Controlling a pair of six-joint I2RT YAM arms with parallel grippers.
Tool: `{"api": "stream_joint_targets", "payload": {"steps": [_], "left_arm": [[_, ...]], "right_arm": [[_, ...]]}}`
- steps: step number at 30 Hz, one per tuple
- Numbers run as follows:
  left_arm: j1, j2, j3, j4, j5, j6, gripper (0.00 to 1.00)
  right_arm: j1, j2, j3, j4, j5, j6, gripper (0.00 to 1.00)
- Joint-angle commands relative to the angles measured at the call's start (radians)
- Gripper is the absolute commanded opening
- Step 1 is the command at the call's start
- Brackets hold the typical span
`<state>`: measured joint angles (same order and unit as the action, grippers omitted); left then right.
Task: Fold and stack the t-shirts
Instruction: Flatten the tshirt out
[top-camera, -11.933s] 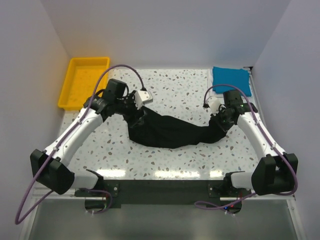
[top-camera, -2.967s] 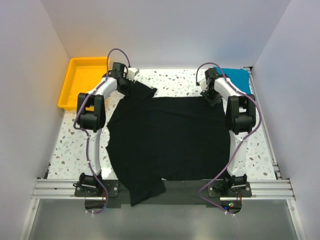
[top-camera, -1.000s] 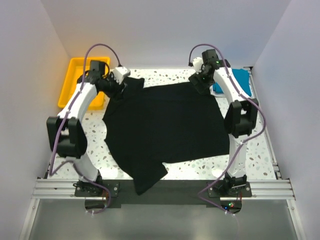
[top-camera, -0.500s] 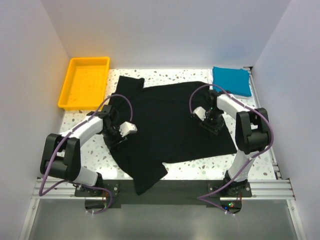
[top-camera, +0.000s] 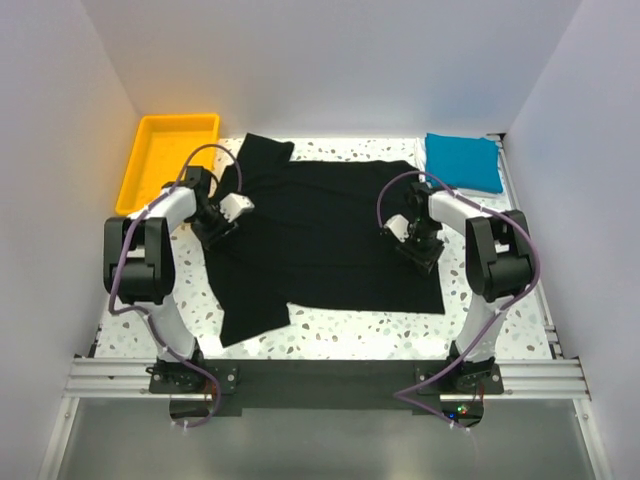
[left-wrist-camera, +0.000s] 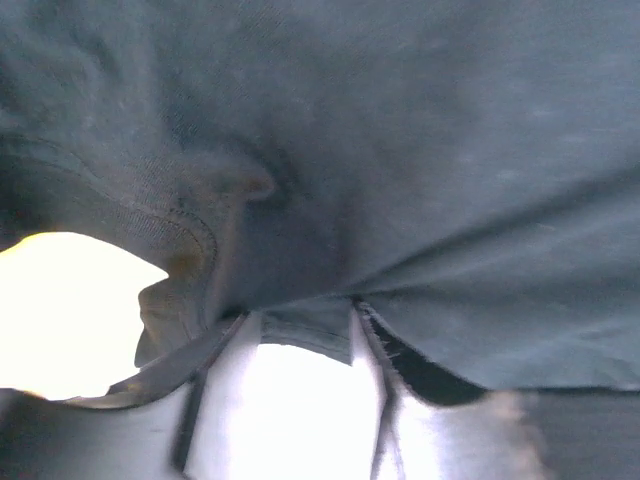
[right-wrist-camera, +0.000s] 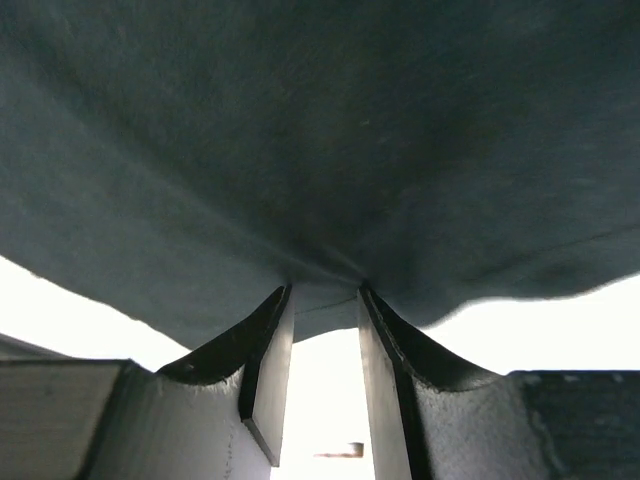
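Observation:
The large black t-shirt (top-camera: 320, 240) lies spread flat on the speckled table, one sleeve pointing to the back left and one to the front left. My left gripper (top-camera: 225, 215) sits at the shirt's left edge. In its wrist view its jaws (left-wrist-camera: 300, 325) are opening around a loose hem of the black cloth (left-wrist-camera: 420, 150), with creases running to the tips. My right gripper (top-camera: 418, 243) is near the shirt's right edge, and its jaws (right-wrist-camera: 325, 295) are part open at the edge of the same cloth (right-wrist-camera: 300, 120). A bright blue t-shirt (top-camera: 462, 160) lies folded at the back right corner.
A yellow plastic tray (top-camera: 170, 165) stands at the back left corner, just beyond the left arm. White walls close in the table on three sides. Both arm bases are bolted at the near edge.
The black shirt has slid toward the back, its lower sleeve now up on the table. The left gripper moved back and left; the right stayed about where it was.

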<state>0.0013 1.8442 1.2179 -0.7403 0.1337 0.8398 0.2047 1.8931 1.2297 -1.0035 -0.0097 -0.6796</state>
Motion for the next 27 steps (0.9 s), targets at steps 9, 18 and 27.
{"api": "stream_joint_targets", "payload": {"steps": [9,18,27], "left_arm": [[-0.010,-0.422,-0.165,-0.290,0.308,0.265,0.54],[-0.495,-0.593,-0.442,-0.145,0.184,-0.017,0.57],[-0.721,-0.461,-0.541,-0.090,0.098,-0.051,0.58]], "right_arm": [[0.021,-0.302,-0.070,-0.107,-0.108,-0.040,0.41],[0.048,-0.293,-0.185,-0.080,-0.088,-0.005,0.36],[0.045,-0.270,-0.210,-0.044,-0.030,-0.005,0.35]]}}
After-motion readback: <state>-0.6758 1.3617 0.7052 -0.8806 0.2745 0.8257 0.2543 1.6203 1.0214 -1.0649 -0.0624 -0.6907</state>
